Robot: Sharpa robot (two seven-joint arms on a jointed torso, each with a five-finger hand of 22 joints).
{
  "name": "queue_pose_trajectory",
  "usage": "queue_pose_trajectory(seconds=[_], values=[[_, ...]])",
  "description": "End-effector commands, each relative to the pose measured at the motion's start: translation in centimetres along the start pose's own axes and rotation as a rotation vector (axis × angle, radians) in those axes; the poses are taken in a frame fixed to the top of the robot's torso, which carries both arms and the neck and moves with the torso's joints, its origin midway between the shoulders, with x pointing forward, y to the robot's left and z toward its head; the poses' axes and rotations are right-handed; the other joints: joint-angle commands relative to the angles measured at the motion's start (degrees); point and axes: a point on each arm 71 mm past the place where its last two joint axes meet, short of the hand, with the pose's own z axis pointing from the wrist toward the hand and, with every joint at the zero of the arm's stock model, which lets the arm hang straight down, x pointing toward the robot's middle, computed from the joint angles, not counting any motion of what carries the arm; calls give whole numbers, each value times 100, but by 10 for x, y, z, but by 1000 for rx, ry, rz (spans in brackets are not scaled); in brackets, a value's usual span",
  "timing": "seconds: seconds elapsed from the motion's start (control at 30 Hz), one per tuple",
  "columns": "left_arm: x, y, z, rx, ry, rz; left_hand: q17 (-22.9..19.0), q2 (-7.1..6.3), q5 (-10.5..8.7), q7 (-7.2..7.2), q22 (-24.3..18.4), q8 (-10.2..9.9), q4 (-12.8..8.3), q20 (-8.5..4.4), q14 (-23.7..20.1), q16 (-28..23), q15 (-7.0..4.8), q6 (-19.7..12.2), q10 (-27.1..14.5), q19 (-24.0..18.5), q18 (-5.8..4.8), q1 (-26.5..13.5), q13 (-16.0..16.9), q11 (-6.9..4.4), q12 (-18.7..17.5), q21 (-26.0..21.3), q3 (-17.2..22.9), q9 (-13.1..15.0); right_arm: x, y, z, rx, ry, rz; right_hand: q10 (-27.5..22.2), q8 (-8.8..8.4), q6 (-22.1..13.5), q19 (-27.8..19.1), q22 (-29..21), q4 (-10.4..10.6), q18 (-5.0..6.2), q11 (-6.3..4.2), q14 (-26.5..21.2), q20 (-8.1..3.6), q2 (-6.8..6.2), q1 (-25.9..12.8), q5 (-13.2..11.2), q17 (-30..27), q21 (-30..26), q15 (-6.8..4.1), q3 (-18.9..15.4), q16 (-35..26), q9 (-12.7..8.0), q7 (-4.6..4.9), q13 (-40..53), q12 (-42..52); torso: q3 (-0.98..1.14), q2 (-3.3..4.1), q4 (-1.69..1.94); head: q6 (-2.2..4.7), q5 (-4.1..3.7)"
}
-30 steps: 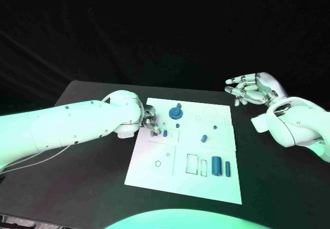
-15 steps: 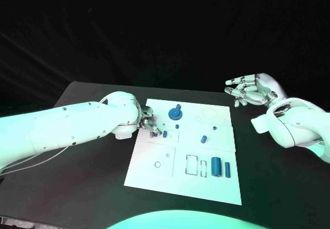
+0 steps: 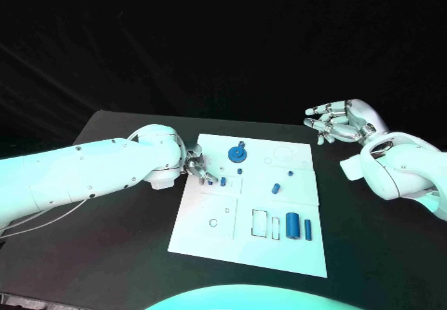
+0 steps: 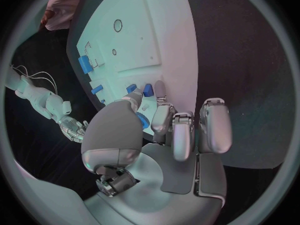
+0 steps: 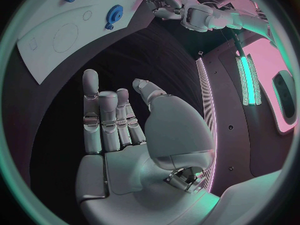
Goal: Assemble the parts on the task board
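- Your left hand (image 3: 198, 166) sits at the board's (image 3: 214, 200) left edge, fingers curled down onto small blue parts (image 3: 215, 181); you can't tell if it grips one.
- Your right hand (image 3: 337, 121) hovers off the board's far right corner, fingers apart, holding nothing.
- Board lies mid-table (image 3: 112, 213).
- Blue gear (image 3: 238, 153) stands near the far edge, just beyond the left hand.
- Two blue bars (image 3: 300, 225) lie near the right front.
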Motion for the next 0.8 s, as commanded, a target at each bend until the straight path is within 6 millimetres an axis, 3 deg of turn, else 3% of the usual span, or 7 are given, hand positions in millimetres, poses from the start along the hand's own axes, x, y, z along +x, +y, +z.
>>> queue_pose_trajectory(seconds=[0.03,0.2,0.37,0.43,0.67,0.77,0.8], values=[[-2,2,-2,-18,-18,-63,1507,-12,-15,22,172,3,113,4,592,37,24,-89,-121,-69,68,132,-180,15,-113,-73,-210,-34,1,1,0,-13,10,-3,-64,27,-51,-4,-11,-5,74,-1,-47,5,-8,63,41,-21,-38,-10,-38,4,3,19,-35,32,3,-3,-2,0,3],[-5,6,-3,-9,-34,-152,1434,-5,-15,95,9,-21,361,42,572,6,67,-265,-455,-170,110,346,-754,77,-481,-233,-728,-124,1,1,0,-13,9,-3,-65,27,-51,-4,-12,-6,74,-1,-47,5,-9,64,42,-22,-38,-10,-38,4,2,19,-36,32,5,-2,-4,13,8],[-9,9,-5,33,-57,-275,1027,121,-12,233,-357,-132,384,113,442,-178,161,-570,-1180,-405,204,501,-1941,197,-1293,-591,-1199,-267,1,1,0,-12,7,-4,-66,28,-52,-4,-12,-6,74,-1,-47,5,-9,65,43,-22,-38,-10,-38,4,2,19,-38,32,3,1,-4,27,0],[-10,10,-5,47,-63,-311,643,181,-8,318,-711,-198,385,164,299,-367,234,-736,-1653,-644,290,558,-2603,279,-1781,-944,-1358,-334,1,1,0,-12,7,-4,-66,28,-52,-4,-12,-6,74,-1,-47,5,-9,65,43,-22,-38,-10,-38,4,2,19,-38,32,3,2,-4,30,0],[-17,11,-6,112,-130,-399,-527,379,-9,590,-1725,-384,372,334,-228,-1012,464,-1206,-2266,-1311,531,901,-3054,542,-2228,-2019,-1726,-598,1,1,0,-11,6,-4,-66,28,-52,-4,-12,-6,74,-1,-47,5,-9,65,43,-22,-38,-10,-38,4,2,19,-38,32,3,-1,-2,46,-12],[-22,7,-7,186,-180,-402,-1113,467,-4,649,-2260,-429,296,380,-526,-1373,512,-1297,-2417,-1656,646,1364,-3199,596,-2346,-2598,-1693,-705,1,1,0,-11,5,-5,-70,28,-57,-2,-14,-10,75,-2,-50,4,-8,72,48,-28,-40,-11,-36,2,2,20,-46,31,5,-2,-4,51,-14],[-23,4,-7,225,-208,-389,-1168,500,-8,646,-2337,-426,171,385,-552,-1411,505,-1295,-2432,-1696,664,1671,-3236,585,-2368,-2687,-1606,-726,1,1,1,-11,5,-5,-77,29,-57,-2,-14,-11,75,-2,-56,4,-9,74,49,-38,-40,-11,-35,-6,2,19,-54,26,5,0,-3,59,-20]])
